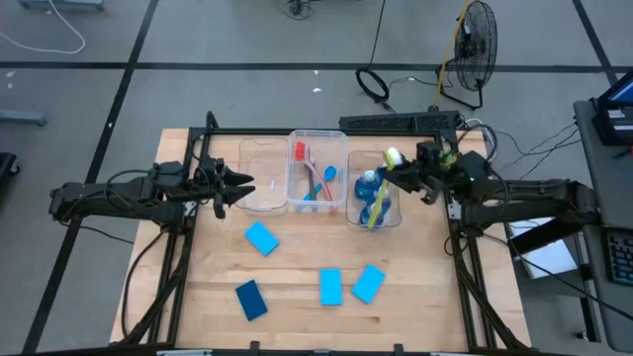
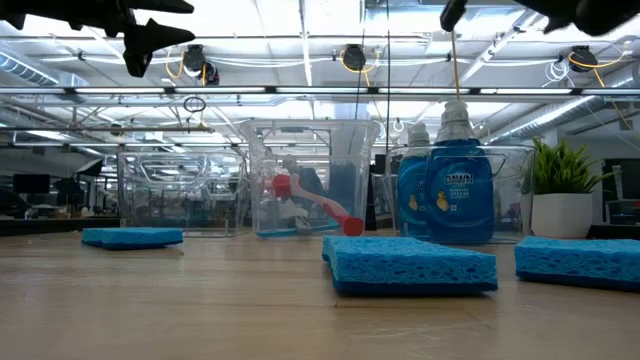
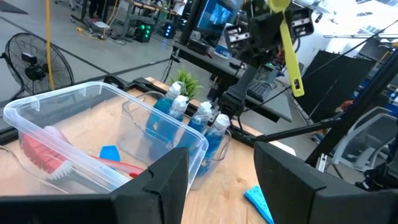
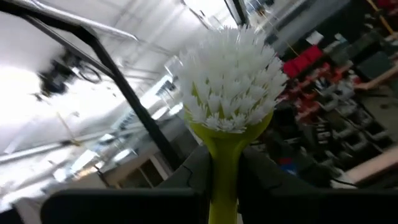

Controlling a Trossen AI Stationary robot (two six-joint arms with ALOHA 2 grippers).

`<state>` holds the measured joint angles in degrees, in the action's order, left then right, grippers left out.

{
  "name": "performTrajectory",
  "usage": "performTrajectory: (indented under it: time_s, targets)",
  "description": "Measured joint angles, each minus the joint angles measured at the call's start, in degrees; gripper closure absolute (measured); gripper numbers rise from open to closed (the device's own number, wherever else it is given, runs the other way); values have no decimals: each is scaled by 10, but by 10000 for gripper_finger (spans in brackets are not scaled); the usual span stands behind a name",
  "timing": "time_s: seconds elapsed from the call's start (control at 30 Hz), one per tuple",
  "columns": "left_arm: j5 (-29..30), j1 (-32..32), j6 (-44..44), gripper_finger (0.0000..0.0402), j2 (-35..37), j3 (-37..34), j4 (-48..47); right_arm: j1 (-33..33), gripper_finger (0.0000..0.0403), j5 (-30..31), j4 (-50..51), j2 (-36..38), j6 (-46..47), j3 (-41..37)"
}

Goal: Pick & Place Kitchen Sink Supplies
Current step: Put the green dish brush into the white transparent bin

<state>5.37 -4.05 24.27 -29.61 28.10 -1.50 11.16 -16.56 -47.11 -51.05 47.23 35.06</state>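
**Yellow-green brush held over the bottle bin**

We see the right gripper (image 1: 407,170) pinching the yellow-green brush (image 1: 381,193) by its handle just under the head, high above the table. In the high view the white bristle head (image 4: 229,78) points toward 12 o'clock and the slim handle runs down toward 6 o'clock, hanging over the right-hand bin (image 1: 374,203), where the blue bottles (image 2: 445,190) with pale caps stand. The brush's long axis looks close to vertical, so we judge that the coming move turns on which bin sits under the handle's free end: the bottle bin is directly below, while the middle bin (image 1: 317,170), holding the red brush (image 2: 315,205), lies toward 9 o'clock. The left gripper (image 1: 237,188) waits with fingers spread beside the left bin (image 1: 263,178), carrying nothing. Four blue sponges (image 1: 261,237) lie flat on the table toward 6 o'clock.
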Motion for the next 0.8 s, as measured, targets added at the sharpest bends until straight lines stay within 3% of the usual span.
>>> performTrajectory:
  time_s: [0.3, 0.8]
  targets:
    - [-9, 0, -43, 215, 0, 0, 0, 12, 368, 1, 207, -81, -81, 138]
    - [-9, 0, -47, 215, 0, 0, -25, 68, 368, 18, 227, -256, -111, 271]
